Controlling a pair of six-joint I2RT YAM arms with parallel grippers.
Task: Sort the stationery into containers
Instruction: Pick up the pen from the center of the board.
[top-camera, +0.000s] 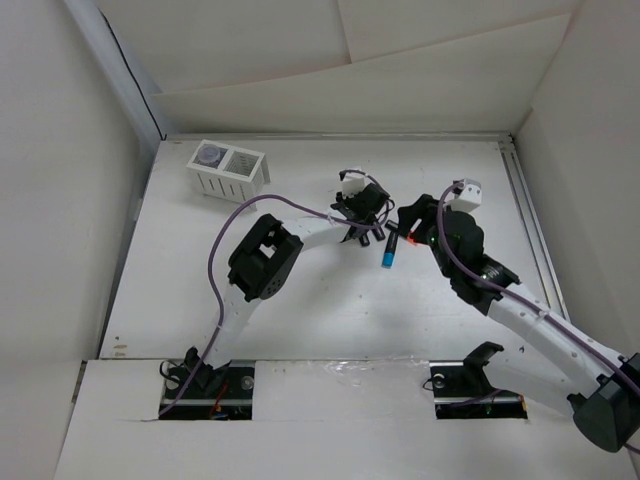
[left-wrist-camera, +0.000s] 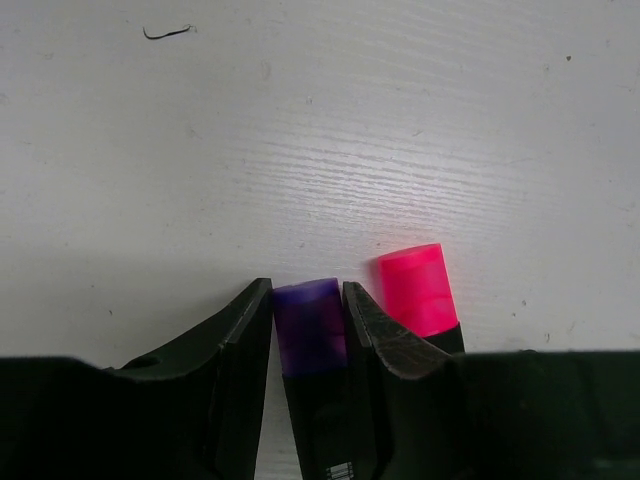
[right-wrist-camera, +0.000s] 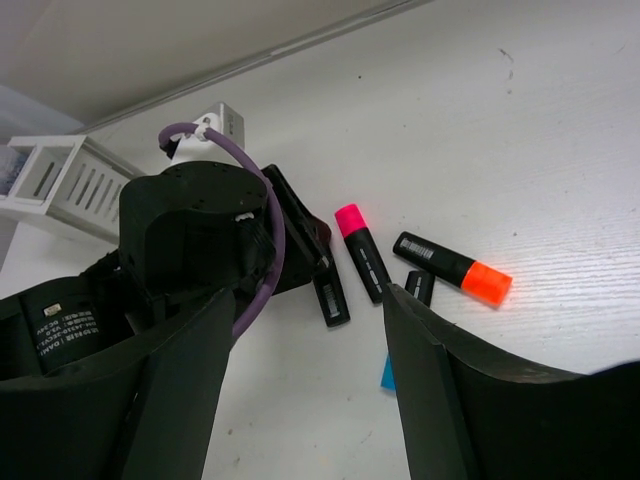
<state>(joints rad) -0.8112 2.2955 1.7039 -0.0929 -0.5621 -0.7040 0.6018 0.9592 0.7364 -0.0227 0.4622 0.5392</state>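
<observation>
My left gripper (left-wrist-camera: 307, 286) is shut on a black pen with a purple cap (left-wrist-camera: 310, 330) that lies on the white table. A pink-capped pen (left-wrist-camera: 413, 288) lies just right of its right finger. In the right wrist view the left gripper (right-wrist-camera: 285, 235) shows with that pen's black end (right-wrist-camera: 333, 300) sticking out. Beside it lie the pink-capped pen (right-wrist-camera: 360, 250), an orange-capped pen (right-wrist-camera: 452, 268) and a blue-ended pen (right-wrist-camera: 388, 374), partly hidden by my finger. My right gripper (right-wrist-camera: 309, 293) is open and empty above them. The white slatted box (top-camera: 228, 168) holds a round greyish piece (top-camera: 210, 155).
The box stands at the far left of the table, away from both grippers. White walls enclose the table on the left, back and right. The blue-ended pen (top-camera: 388, 252) lies between the two grippers in the top view.
</observation>
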